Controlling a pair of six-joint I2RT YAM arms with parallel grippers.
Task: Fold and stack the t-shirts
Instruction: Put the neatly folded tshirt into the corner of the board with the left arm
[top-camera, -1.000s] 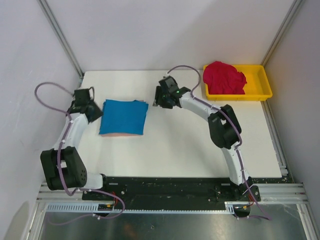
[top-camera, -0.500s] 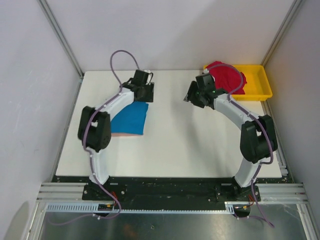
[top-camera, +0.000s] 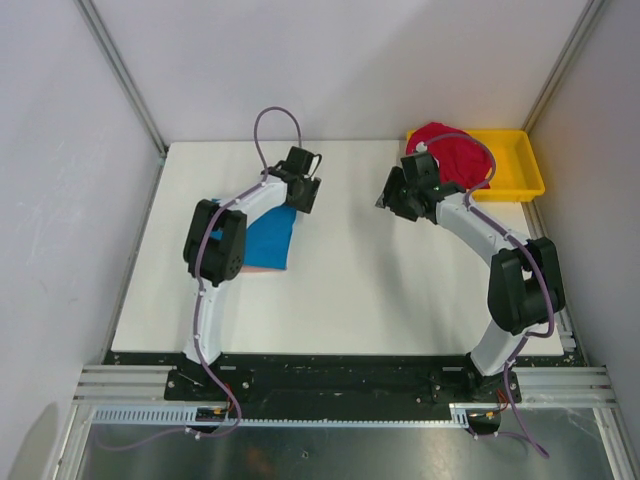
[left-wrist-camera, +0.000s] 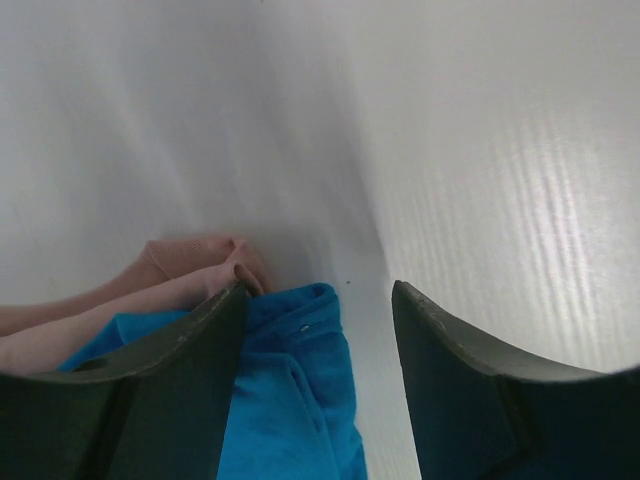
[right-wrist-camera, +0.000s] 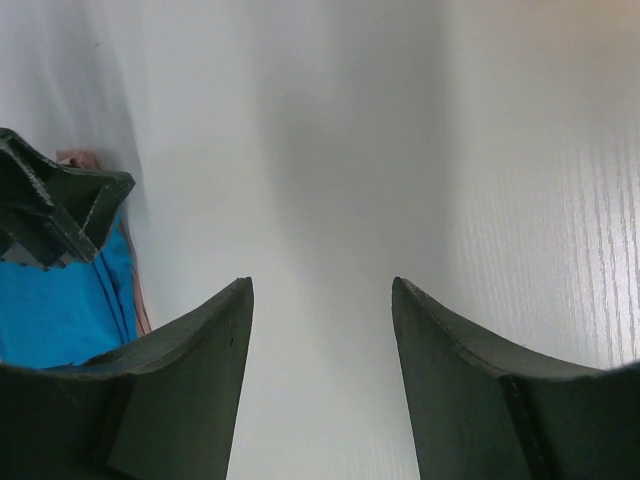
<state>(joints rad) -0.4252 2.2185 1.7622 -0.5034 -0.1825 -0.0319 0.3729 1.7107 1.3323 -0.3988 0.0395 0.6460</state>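
Observation:
A folded blue t-shirt (top-camera: 268, 238) lies left of the table's centre on a pink t-shirt (top-camera: 254, 268), which shows only as a thin edge. My left gripper (top-camera: 301, 194) hangs open over the blue shirt's far right corner. In the left wrist view that blue corner (left-wrist-camera: 290, 390) lies beside the left finger (left-wrist-camera: 180, 380) and the pink cloth (left-wrist-camera: 190, 262) pokes out beyond it. A crumpled red t-shirt (top-camera: 452, 156) sits in the yellow tray (top-camera: 518, 170). My right gripper (top-camera: 392, 198) is open over bare table (right-wrist-camera: 320, 200), holding nothing.
The yellow tray stands at the table's back right corner, behind the right arm. Grey walls and metal posts (top-camera: 120, 75) enclose the white table (top-camera: 340, 290). The left arm's body covers part of the blue shirt.
The left arm has swung from the table's left side across to the blue shirt's far right corner. The right gripper has moved right, toward the tray.

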